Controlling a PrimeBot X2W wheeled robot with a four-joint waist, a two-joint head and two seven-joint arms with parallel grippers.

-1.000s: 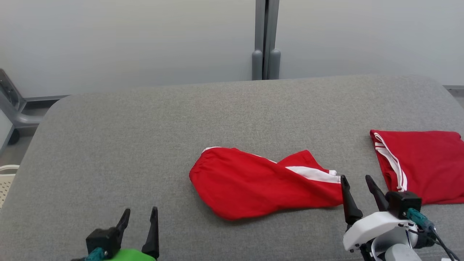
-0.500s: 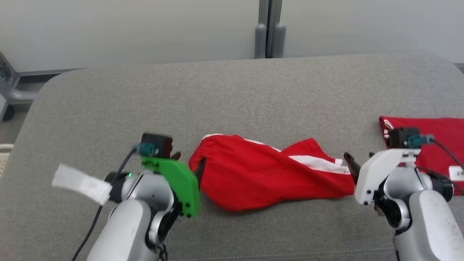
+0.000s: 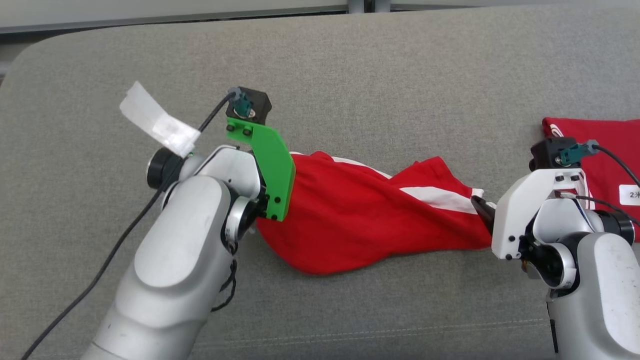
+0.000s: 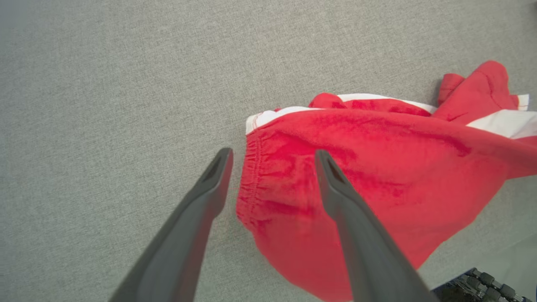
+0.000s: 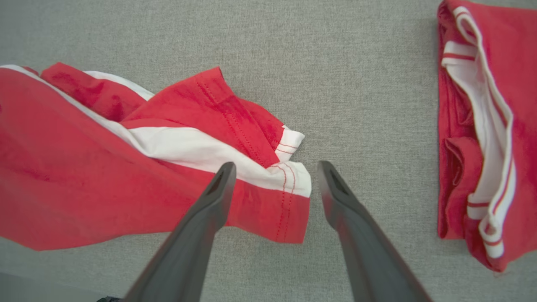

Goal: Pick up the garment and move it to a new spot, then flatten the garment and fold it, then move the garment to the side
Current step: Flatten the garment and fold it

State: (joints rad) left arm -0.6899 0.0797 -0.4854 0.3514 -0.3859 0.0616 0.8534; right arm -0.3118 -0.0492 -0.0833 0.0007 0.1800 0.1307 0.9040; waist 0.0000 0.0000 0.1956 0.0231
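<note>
A red garment (image 3: 360, 225), shorts with a broad white side stripe, lies crumpled and twisted at the centre of a grey padded table (image 3: 380, 65). Its gathered elastic waistband points to 9 o'clock and a stitched, white-banded leg hem to 3 o'clock.

The left gripper (image 4: 273, 153) hangs over the waistband end with its fingers spread wide, one above the red cloth and one above bare grey fabric, gripping nothing. The right gripper (image 5: 277, 164) is likewise spread and empty at the hem end, one finger over the hem and the other over the table. Whether either touches the cloth cannot be told.

A white label (image 3: 629, 194) on the right arm's cable begins with "2"; the rest is cut off. A white tape flag (image 3: 156, 121) on the left arm's cable is too blurred to read.

A second red garment (image 3: 612, 150), folded, with thin white stripes, lies near, at 3 o'clock. Bare table runs from the shorts to the far edge at 12 o'clock and the rounded corner at 10 o'clock.
</note>
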